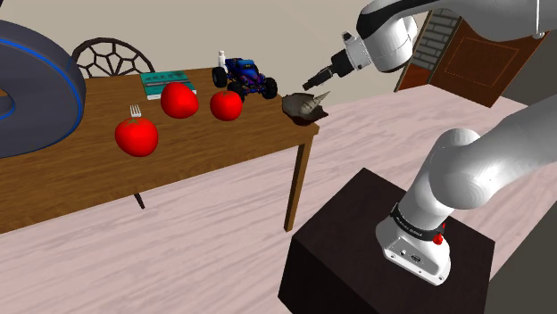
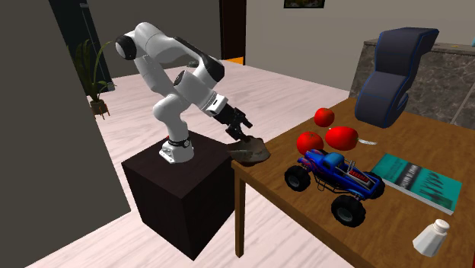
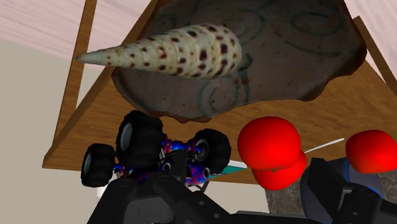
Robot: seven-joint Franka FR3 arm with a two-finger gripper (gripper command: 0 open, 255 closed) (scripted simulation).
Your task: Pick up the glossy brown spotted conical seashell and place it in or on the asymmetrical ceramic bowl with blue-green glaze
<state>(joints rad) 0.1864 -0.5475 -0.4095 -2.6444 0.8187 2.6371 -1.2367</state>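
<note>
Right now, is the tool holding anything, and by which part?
Nothing is held. The tool is open, apart from the spotted shell, which lies in the bowl.

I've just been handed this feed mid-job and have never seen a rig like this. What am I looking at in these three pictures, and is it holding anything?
This is one white robot arm on a dark box, ending in a black two-finger gripper. One picture looks from beside the box over the wooden table. Another faces the arm from the table's side, and the third looks along the hand itself. At the table's corner sits a brown-grey bowl with a spotted cone shell lying in it. Also there: a blue toy truck, three red round things, a book and a white shaker. The gripper hovers open near the bowl, holding nothing.
</note>
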